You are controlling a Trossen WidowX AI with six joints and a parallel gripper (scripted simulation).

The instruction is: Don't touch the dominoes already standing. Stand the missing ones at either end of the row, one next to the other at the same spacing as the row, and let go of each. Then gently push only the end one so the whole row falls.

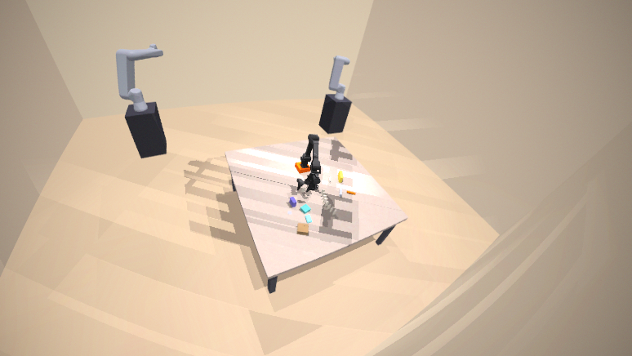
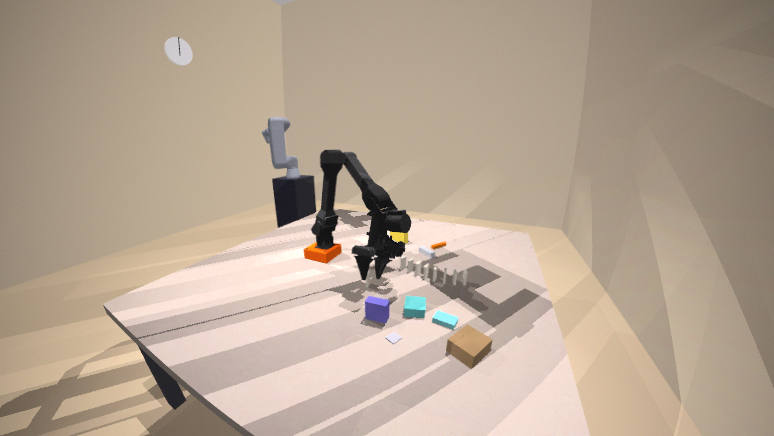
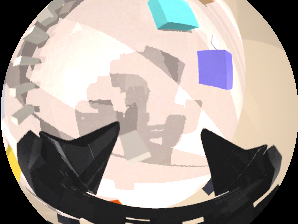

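Observation:
A curved row of several pale dominoes [image 1: 325, 199] [image 2: 426, 270] [image 3: 27, 61] stands on the table, to the right of the gripper in the exterior view and along the left edge of the wrist view. My gripper [image 2: 371, 278] [image 3: 160, 127] is wide open and empty, pointing down beside the row's near-base end. A single pale domino [image 3: 135, 146] is apart from the row, below the open fingers and nearer the left finger in the wrist view. It seems to stand upright, but the fingers partly cover it in the exterior view.
A purple block [image 2: 376, 309] [image 3: 214, 69], a teal block [image 2: 414, 307] [image 3: 172, 14], a cyan block [image 2: 444, 319], a brown box [image 2: 469, 345] and a pale flat tile [image 2: 393, 337] lie in front. A yellow block [image 1: 340, 176], a white block [image 2: 426, 251] and an orange bar [image 2: 438, 245] lie behind the row.

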